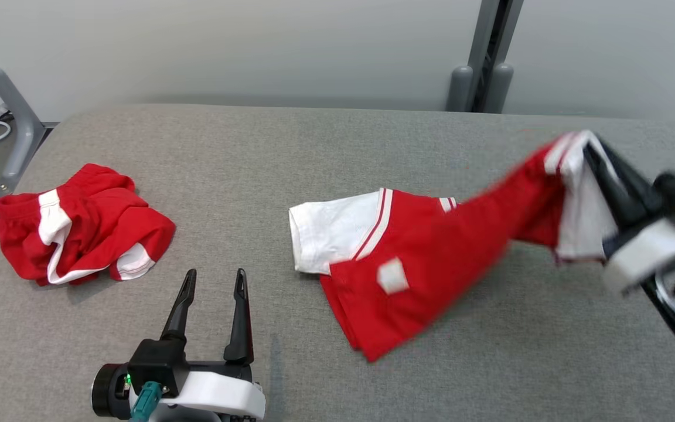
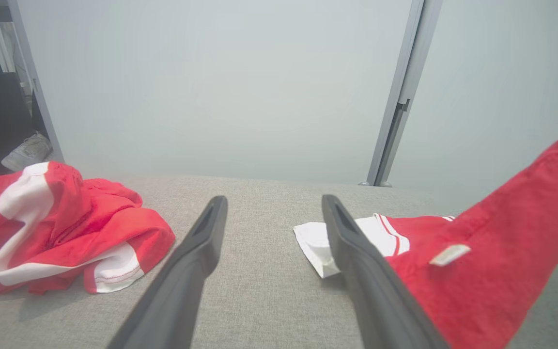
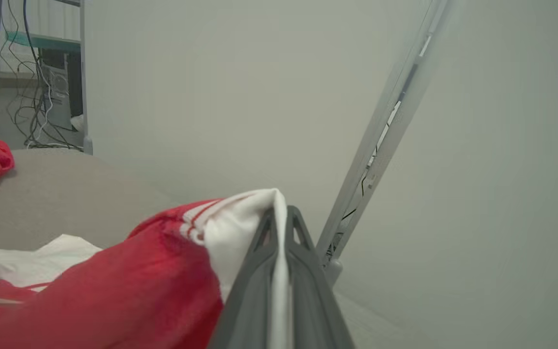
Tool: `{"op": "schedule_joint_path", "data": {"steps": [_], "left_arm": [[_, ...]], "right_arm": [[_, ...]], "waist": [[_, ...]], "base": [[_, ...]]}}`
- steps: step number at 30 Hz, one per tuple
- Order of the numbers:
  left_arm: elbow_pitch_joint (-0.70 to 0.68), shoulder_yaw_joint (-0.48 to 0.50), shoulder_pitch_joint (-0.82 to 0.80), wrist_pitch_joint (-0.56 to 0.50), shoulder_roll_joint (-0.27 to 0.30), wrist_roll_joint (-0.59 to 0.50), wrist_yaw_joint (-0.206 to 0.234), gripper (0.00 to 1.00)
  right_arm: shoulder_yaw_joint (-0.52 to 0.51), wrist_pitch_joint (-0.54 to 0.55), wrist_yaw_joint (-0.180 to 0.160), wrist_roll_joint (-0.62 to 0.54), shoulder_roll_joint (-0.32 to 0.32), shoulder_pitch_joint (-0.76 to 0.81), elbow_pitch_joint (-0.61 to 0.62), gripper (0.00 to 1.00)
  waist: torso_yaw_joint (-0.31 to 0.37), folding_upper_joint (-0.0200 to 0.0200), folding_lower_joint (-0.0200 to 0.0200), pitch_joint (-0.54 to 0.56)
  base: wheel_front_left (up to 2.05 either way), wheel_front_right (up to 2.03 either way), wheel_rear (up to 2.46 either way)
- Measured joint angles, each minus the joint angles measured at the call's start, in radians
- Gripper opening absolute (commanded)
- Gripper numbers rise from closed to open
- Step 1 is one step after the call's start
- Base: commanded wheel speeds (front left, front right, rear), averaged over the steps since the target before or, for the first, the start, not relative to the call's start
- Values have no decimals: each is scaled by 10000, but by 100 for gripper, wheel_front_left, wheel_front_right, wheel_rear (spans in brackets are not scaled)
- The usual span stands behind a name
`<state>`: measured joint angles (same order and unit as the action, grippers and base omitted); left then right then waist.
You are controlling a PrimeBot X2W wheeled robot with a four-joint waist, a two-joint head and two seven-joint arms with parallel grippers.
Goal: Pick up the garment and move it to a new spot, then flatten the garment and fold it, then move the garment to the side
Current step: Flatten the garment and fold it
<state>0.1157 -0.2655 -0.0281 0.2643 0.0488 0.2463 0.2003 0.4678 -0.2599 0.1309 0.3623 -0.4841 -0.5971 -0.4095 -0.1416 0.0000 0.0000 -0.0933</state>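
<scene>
A red garment with white sleeves and stripes (image 1: 425, 258) lies partly on the grey table (image 1: 314, 152), its right end lifted off the surface. My right gripper (image 1: 592, 146) is shut on the white edge of that raised end, with cloth (image 3: 240, 228) pinched between the dark fingers (image 3: 303, 271). The lifted part looks blurred. The garment's left white sleeve (image 2: 317, 242) rests flat on the table. My left gripper (image 1: 214, 278) stands open near the front edge, left of the garment, nothing between its fingers (image 2: 201, 242).
A second crumpled red and white garment (image 1: 79, 231) lies at the table's left (image 2: 61, 228). A grey wall with a vertical post (image 1: 487, 53) stands behind the table. A metal frame leg and cables (image 1: 15, 117) are at the far left.
</scene>
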Motion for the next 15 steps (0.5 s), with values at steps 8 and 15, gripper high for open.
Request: {"op": "schedule_joint_path", "data": {"steps": [8, 15], "left_arm": [[50, 79, -37, -2, 0, -88, -50, 100], [115, 128, -128, -2, -4, -173, -71, 100]], "right_arm": [[1555, -17, 0, -623, -742, 1886, -336, 0], [2554, -17, 0, 299, -662, 2534, -639, 100]], "waist": [[384, 0, 0, -173], [789, 0, 0, -55]], "base": [[0, 0, 0], [0, 0, 0]]}}
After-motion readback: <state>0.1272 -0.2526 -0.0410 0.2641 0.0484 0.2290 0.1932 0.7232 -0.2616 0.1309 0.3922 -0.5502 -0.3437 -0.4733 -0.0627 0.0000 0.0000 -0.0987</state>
